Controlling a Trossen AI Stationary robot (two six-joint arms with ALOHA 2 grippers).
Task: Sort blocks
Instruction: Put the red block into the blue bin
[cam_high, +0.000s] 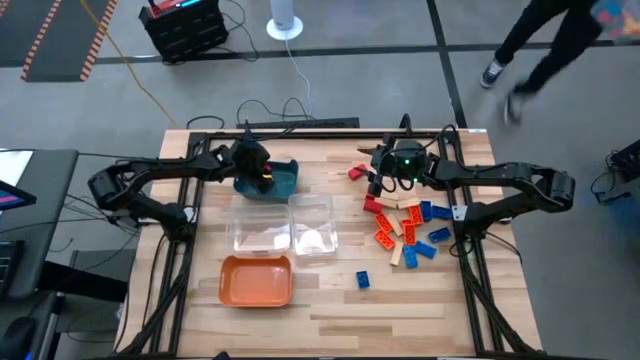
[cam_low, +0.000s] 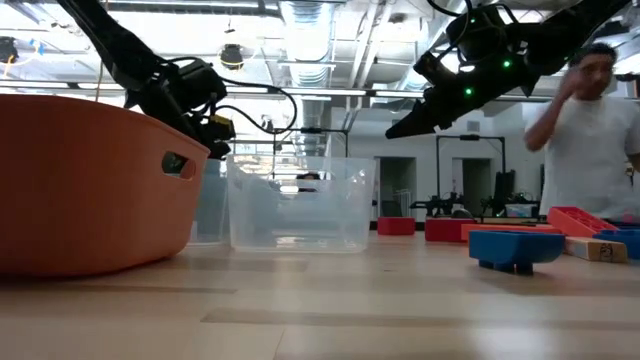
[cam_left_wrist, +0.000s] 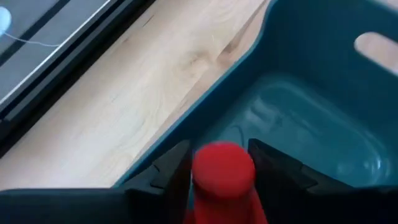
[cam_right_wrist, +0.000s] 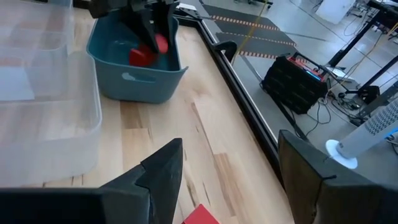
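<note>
My left gripper (cam_high: 257, 168) hangs over the teal tray (cam_high: 285, 185) at the table's far left, shut on a red block (cam_left_wrist: 222, 171); the right wrist view (cam_right_wrist: 155, 45) shows it too. My right gripper (cam_right_wrist: 230, 174) is open and empty above the far end of the block pile (cam_high: 405, 225), with a red block's corner (cam_right_wrist: 202, 214) just below it. The pile of red, orange, blue and tan blocks lies flat on the table's right half. A lone blue block (cam_high: 362, 280) lies nearer the middle, and a red one (cam_high: 357, 172) lies toward the far edge. My left gripper pinches the red block between its two fingers (cam_left_wrist: 174, 174), on the block's two opposite sides (cam_left_wrist: 199, 177). The fingers point down into the teal tray (cam_left_wrist: 298, 118). The block is inside the tray's walls; I cannot tell whether it touches the floor.
Two clear trays (cam_high: 262, 228) (cam_high: 313, 225) stand side by side at the table's middle, and an orange tray (cam_high: 256, 280) stands nearer the front. A person (cam_high: 540, 50) walks on the floor beyond the far right corner, and a person (cam_low: 590, 130) shows in the low view.
</note>
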